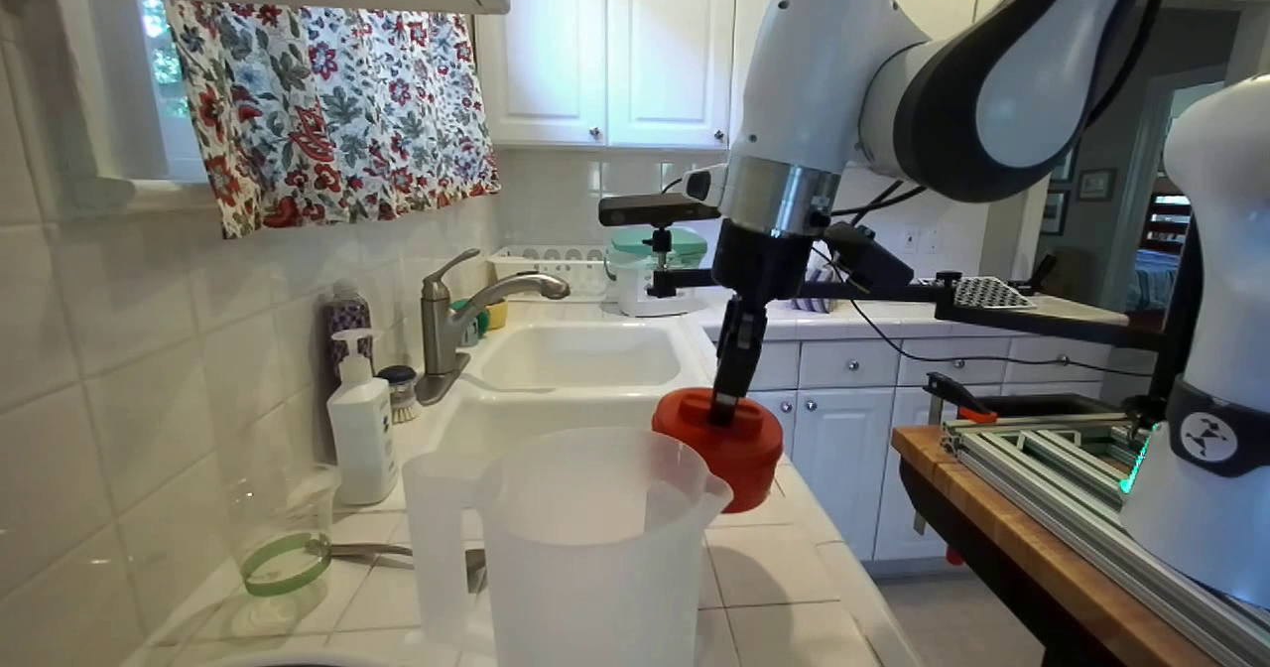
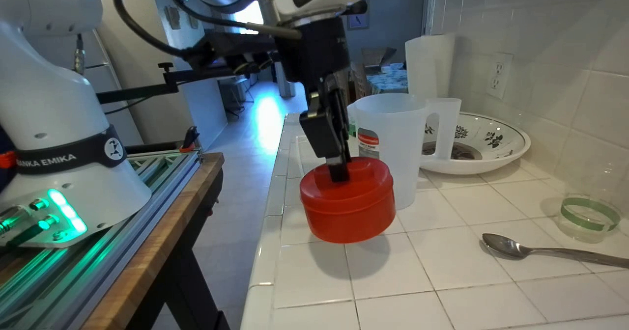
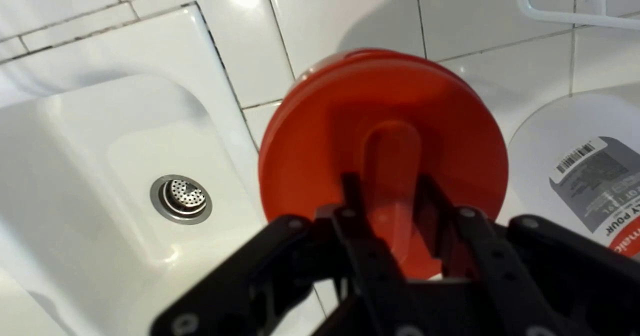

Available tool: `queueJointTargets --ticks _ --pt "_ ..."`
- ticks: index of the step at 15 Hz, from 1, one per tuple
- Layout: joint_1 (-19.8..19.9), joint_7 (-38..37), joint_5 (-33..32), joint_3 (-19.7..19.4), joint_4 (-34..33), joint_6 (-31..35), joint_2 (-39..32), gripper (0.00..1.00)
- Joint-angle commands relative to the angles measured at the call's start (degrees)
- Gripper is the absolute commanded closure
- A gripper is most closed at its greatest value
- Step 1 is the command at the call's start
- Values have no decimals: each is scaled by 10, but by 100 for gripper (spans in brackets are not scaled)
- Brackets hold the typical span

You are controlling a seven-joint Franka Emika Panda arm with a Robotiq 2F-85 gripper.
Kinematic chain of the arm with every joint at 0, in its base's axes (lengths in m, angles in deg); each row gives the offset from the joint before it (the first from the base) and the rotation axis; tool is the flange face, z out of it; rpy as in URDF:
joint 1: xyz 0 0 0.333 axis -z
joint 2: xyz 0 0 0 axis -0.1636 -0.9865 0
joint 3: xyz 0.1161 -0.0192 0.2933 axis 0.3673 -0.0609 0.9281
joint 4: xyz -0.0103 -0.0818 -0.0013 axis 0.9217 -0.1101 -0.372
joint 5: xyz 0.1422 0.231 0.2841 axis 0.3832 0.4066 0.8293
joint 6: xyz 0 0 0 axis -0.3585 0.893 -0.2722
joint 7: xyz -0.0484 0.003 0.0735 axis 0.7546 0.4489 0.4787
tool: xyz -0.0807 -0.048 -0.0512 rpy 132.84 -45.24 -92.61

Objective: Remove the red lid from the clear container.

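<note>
Pincer (image 2: 340, 169) clasping red lid (image 2: 349, 202), slightly tilted above tiled counter (image 2: 388, 286), clear container (image 2: 400, 165) behind

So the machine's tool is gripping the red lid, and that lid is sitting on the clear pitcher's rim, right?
Not quite: the red lid isn't on the rim of the clear pitcher. In an exterior view it hangs above the tiled counter, beside the pitcher. The tool is indeed gripping it.
</note>
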Motion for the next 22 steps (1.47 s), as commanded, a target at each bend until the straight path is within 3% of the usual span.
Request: queueJointTargets --ticks 1,5,6,14,17,18,22 --pt "-6 12 -8 -22 0 61 -32 92" --pt "-19 21 0 -42 0 106 -71 92" --pt "-2 16 -8 -26 0 116 -78 92" --pt "20 14 -11 -4 0 199 -150 92" --pt "14 10 -23 -20 -1 201 -155 92" --pt "7 2 -1 -14 -1 187 -164 70" --pt "7 2 -4 -18 -2 190 -164 70"
